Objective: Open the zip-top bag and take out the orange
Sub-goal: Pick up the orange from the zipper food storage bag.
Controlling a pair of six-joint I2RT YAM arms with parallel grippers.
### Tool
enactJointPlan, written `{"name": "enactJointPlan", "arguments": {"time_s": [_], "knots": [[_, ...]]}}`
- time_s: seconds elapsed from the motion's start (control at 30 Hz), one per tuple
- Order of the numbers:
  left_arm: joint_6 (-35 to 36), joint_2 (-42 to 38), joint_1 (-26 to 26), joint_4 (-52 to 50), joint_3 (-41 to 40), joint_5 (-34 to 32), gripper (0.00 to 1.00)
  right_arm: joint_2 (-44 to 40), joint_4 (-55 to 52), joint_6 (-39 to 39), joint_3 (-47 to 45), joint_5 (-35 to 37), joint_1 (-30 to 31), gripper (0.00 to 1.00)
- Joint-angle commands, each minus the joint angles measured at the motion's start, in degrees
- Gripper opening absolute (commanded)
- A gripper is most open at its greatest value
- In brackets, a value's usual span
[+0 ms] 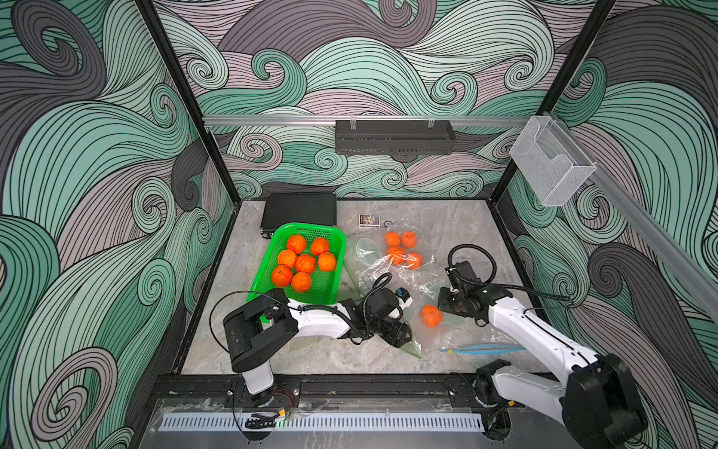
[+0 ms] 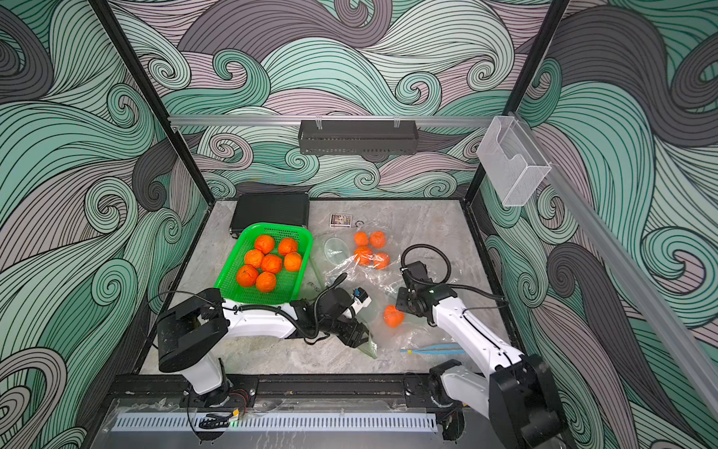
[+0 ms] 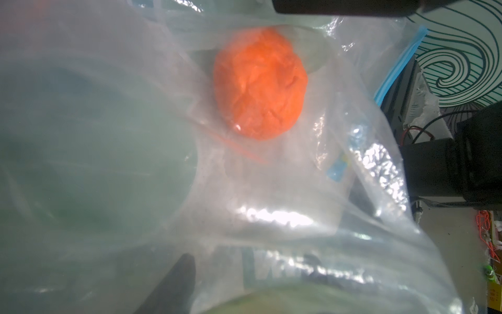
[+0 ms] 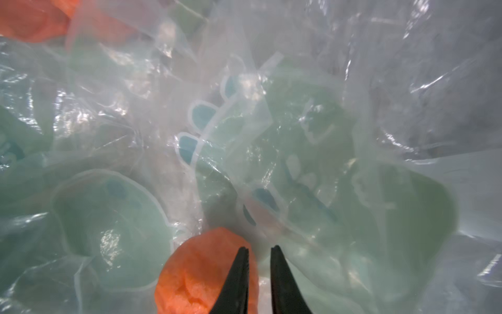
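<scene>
Extraction step, likely; orange (image 1: 431, 315) lay inside zip-top bag (image 1: 464, 333), in a top view at eight o'clock of right gripper (image 1: 445, 307), jaws narrow, empty; left gripper (image 1: 402, 336) over half open; next move wanted wider jaws.

I'm looking at wave-patterned walls (image 1: 349, 58) in teal, mauve and grey on three sides, with black frame posts (image 1: 186, 97) at the back corners. An aluminium rail (image 1: 272, 120) crosses the back wall and carries a black perforated tray (image 1: 394, 137). A white wire-mesh holder (image 1: 551, 163) hangs from the right-hand rail. The tabletop (image 1: 311, 357) is grey marble-look and evenly lit.
</scene>
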Motion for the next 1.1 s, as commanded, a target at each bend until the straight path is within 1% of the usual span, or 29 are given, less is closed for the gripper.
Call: {"name": "enactJointPlan", "arguments": {"time_s": [0.0, 0.13, 0.27, 0.43, 0.57, 0.77, 0.93, 1.03, 1.07], "knots": [[1.9, 0.6, -0.1, -1.2, 3.4, 0.0, 0.65, 2.1, 3.9, 0.8, -0.2, -5.1, -0.1, 0.13], [3.2, 1.6, -0.1, -2.9, 5.5, -0.7, 0.67, 5.7, 6.0, -1.2, 0.7, -9.7, -0.1, 0.08], [4.1, 3.5, -0.1, -6.6, 8.8, -3.3, 0.73, 9.1, 8.2, -1.6, 0.2, -16.8, 0.0, 0.06], [4.1, 6.0, -0.1, -6.3, 10.6, -0.7, 0.74, 9.9, 11.0, -0.6, -2.0, -21.8, 1.0, 0.05], [4.3, 7.9, -0.1, -7.4, 11.7, -1.0, 0.74, 10.2, 12.9, -1.0, -3.1, -23.2, 1.3, 0.06], [4.4, 9.2, -0.1, -7.6, 12.6, -1.4, 0.74, 11.2, 15.4, -1.3, -5.2, -23.4, 1.3, 0.05], [4.1, 9.0, -0.2, -6.8, 12.5, -0.8, 0.67, 11.5, 17.4, -1.2, -6.4, -23.7, 1.3, 0.05], [3.9, 8.3, -0.2, -6.3, 12.2, -0.5, 0.63, 10.5, 18.2, -1.0, -7.0, -22.1, 1.4, 0.05], [3.9, 8.1, -0.2, -6.2, 12.0, -0.6, 0.60, 10.2, 18.4, -1.1, -7.2, -21.8, 1.4, 0.05]]}}
